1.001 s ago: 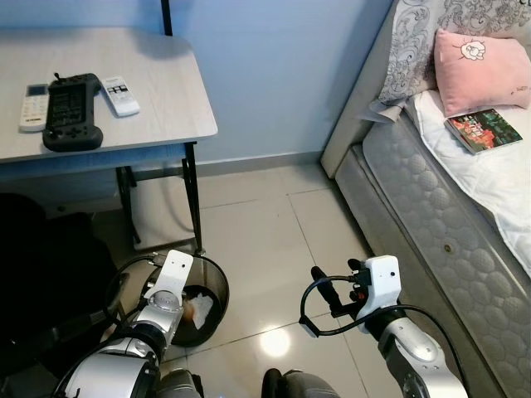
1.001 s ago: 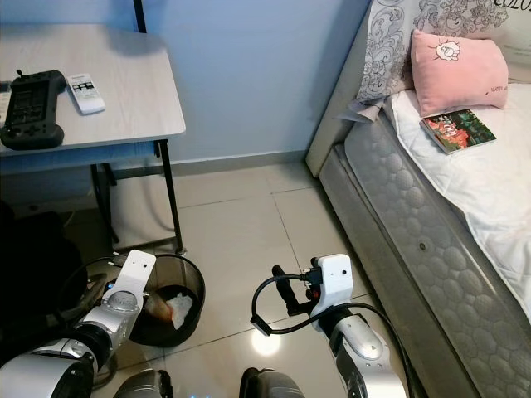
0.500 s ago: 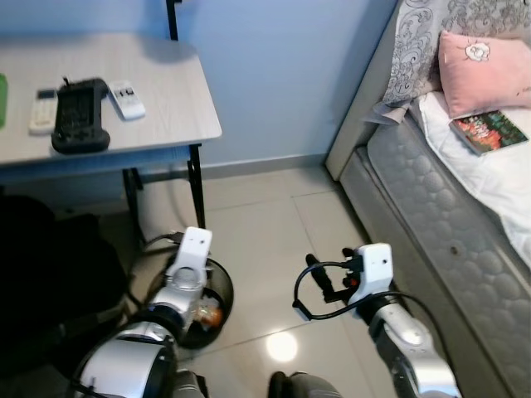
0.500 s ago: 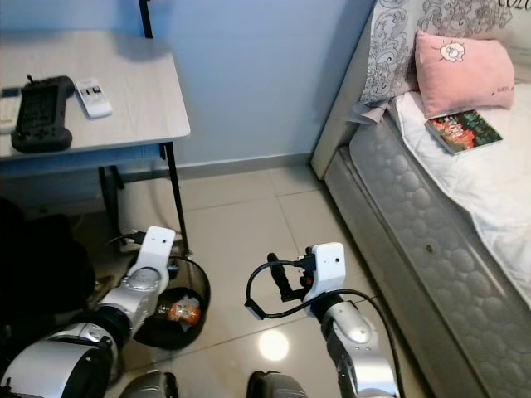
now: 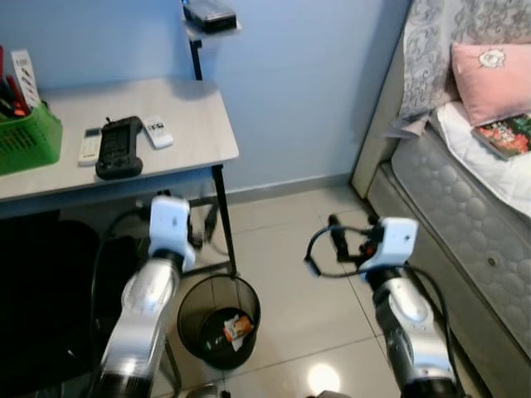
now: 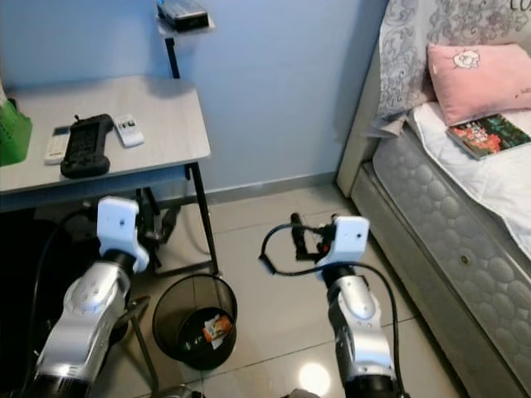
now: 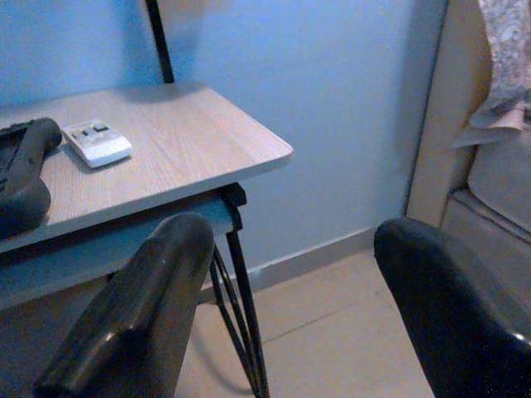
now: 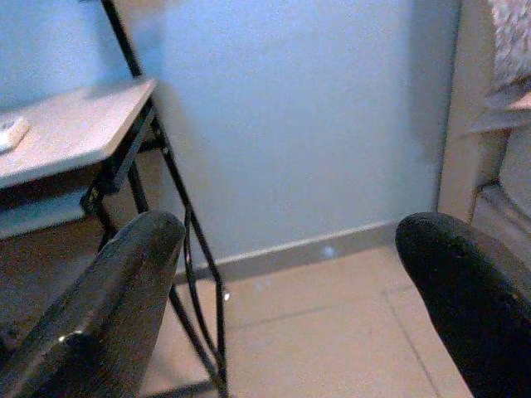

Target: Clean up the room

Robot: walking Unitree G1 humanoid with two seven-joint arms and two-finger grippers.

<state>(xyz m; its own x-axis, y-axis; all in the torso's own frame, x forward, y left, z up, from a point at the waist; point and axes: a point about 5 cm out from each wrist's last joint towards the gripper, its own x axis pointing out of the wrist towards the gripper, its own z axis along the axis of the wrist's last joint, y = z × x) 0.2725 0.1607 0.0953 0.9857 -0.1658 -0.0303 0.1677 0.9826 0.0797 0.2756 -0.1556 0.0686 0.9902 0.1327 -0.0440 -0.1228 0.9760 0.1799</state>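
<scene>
Both pincers are empty with fingers spread wide: the left gripper [image 7: 282,307] is raised in front of the desk, higher than its top, the right gripper [image 5: 336,240] is held out over the tiled floor between desk and bed. Largest first, the grey quilted bed [image 5: 465,207] carries a pink square pillow [image 5: 491,70] and a colourful book [image 5: 506,137] near its edge, probably yet to be tidied. The pale wooden desk [image 5: 187,124] holds a green plastic basket [image 5: 29,141] at its left edge, a black game controller [image 5: 119,148] and two white remotes mid-desk. The round black mesh bin [image 5: 218,319] beside the desk's front leg already holds a crumpled wrapper [image 5: 236,327], so some rubbish looks done.
</scene>
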